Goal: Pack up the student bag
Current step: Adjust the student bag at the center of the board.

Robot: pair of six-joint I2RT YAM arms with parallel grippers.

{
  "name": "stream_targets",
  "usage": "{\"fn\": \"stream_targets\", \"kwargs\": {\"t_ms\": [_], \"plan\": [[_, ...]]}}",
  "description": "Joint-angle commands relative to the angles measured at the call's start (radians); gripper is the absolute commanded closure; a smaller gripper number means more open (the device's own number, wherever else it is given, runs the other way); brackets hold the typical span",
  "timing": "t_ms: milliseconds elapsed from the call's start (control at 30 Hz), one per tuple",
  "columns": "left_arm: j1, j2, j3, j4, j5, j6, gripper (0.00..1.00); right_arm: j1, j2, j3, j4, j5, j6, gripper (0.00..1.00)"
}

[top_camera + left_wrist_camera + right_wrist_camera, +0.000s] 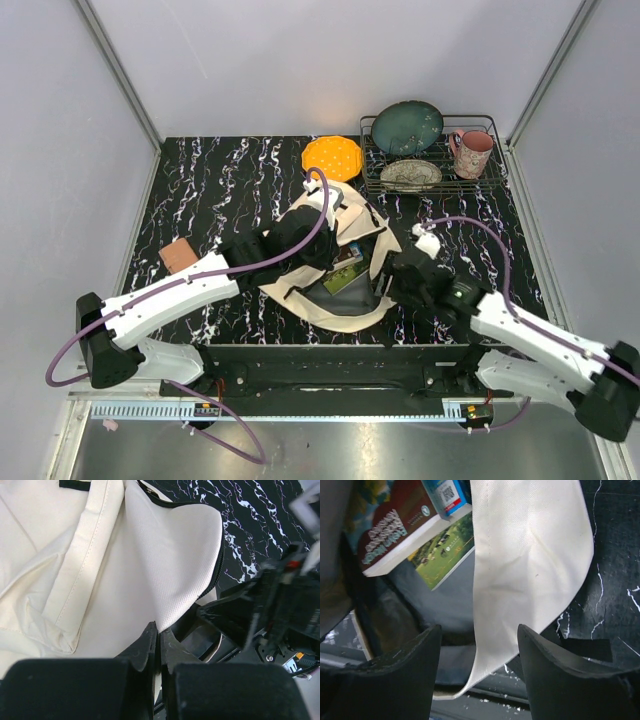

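Observation:
The student bag [345, 225], cream-beige with a grey lining, lies open mid-table near the front edge. Books [347, 274] show inside its mouth. My left gripper [322, 250] reaches in from the left. In the left wrist view that gripper [159, 631] is shut on the edge of the bag's pale flap [170, 555]. My right gripper [402, 282] is at the bag's right side. In the right wrist view it [479, 642] stands open, a cream flap [525, 555] hanging between its fingers without being pinched. Books [402, 530] lie on the grey lining [452, 597].
A wire dish rack [490, 125] at the back right holds a green plate [408, 127], a patterned dish [410, 174] and a pink mug [472, 152]. An orange disc [332, 157] lies behind the bag. A brown block [178, 255] sits at the left.

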Motion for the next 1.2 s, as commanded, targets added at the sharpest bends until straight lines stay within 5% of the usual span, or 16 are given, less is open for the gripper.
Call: {"fn": "stream_targets", "kwargs": {"t_ms": [0,100,200,233,333,533,667,700,933,1067,1167], "plan": [[0.001,-0.037,0.001,0.048,0.015,-0.013,0.96,0.033,0.146,0.084,0.025,-0.016,-0.03,0.32],[0.002,-0.047,-0.008,0.048,0.012,-0.017,0.96,0.046,0.235,0.144,-0.107,0.086,-0.04,0.33],[0.002,-0.057,-0.017,0.048,0.006,-0.017,0.96,0.053,0.233,0.137,-0.155,0.122,-0.042,0.55],[0.002,-0.06,-0.017,0.046,0.004,-0.016,0.96,0.051,0.194,0.127,-0.168,0.135,-0.027,0.68],[0.002,-0.063,-0.02,0.045,-0.003,-0.016,0.96,0.053,0.089,0.084,-0.216,0.175,0.031,0.85],[0.002,-0.047,-0.02,0.048,0.003,-0.013,0.96,0.053,-0.141,-0.043,-0.247,0.163,0.191,1.0],[0.002,-0.034,-0.031,0.055,0.044,-0.016,0.8,0.051,-0.243,-0.139,-0.245,0.148,0.343,1.0],[0.002,-0.034,-0.037,0.055,0.052,-0.017,0.66,0.051,-0.264,-0.184,-0.239,0.143,0.376,1.0],[-0.004,-0.041,-0.084,0.088,0.219,-0.001,0.38,0.051,-0.575,-0.341,-0.194,0.188,0.569,1.0],[-0.005,-0.13,-0.147,0.106,0.24,-0.008,0.16,0.051,-0.64,-0.308,-0.263,0.232,0.543,0.63],[-0.004,-0.25,-0.181,0.128,0.24,-0.025,0.05,0.053,-0.65,-0.256,-0.34,0.275,0.526,0.49]]}}
